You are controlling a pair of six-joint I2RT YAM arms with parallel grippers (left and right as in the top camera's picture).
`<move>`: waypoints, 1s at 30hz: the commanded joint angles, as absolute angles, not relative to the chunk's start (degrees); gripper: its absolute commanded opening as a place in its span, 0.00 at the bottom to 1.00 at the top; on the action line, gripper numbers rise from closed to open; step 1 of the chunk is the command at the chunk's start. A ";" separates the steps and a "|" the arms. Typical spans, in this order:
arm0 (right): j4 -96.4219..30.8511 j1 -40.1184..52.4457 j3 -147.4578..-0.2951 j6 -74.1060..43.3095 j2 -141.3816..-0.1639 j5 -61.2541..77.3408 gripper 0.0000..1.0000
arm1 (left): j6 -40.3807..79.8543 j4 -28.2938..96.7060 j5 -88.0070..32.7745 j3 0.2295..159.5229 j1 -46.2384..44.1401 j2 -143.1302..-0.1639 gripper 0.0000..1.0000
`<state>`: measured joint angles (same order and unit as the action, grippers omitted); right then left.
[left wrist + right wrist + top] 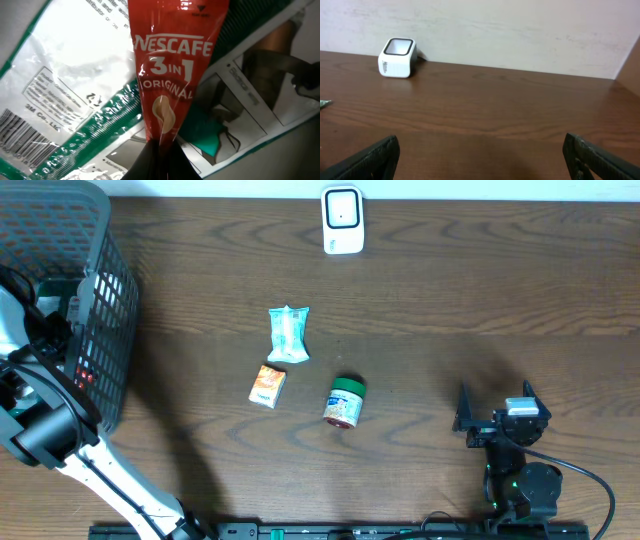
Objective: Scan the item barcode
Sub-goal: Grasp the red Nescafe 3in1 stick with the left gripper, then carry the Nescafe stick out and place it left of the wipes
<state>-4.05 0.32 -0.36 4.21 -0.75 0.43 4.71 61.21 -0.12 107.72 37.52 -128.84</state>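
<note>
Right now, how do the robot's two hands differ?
The left gripper is pinched shut on a red Nescafe sachet; the right gripper stands wide open, holding nothing. The left gripper is down inside the grey basket; the right gripper is raised over the wooden table. Both are two-finger grippers.

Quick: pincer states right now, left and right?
Left pincer: shut on the Nescafe sachet.
Right pincer: open, holding nothing.
</note>
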 commanded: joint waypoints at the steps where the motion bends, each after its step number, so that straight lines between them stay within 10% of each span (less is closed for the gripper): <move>1: -4.29 0.47 -0.32 4.78 -0.78 0.69 0.99 | 5.04 61.63 -3.53 111.39 37.93 -125.16 0.07; 10: -4.32 0.47 -0.32 4.78 -0.78 0.71 0.99 | 9.34 59.09 -6.96 115.81 37.91 -106.83 0.07; 21: -4.32 0.47 -0.30 4.78 -0.78 0.71 0.99 | 5.56 61.93 -60.69 115.52 34.63 -96.97 0.07; 30: -4.29 0.47 -0.30 4.78 -0.78 0.71 0.99 | -10.81 76.75 -64.10 115.13 20.27 -98.76 0.07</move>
<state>-4.03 0.32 -0.36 4.21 -0.75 0.43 -1.93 74.59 -59.22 115.48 24.97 -98.74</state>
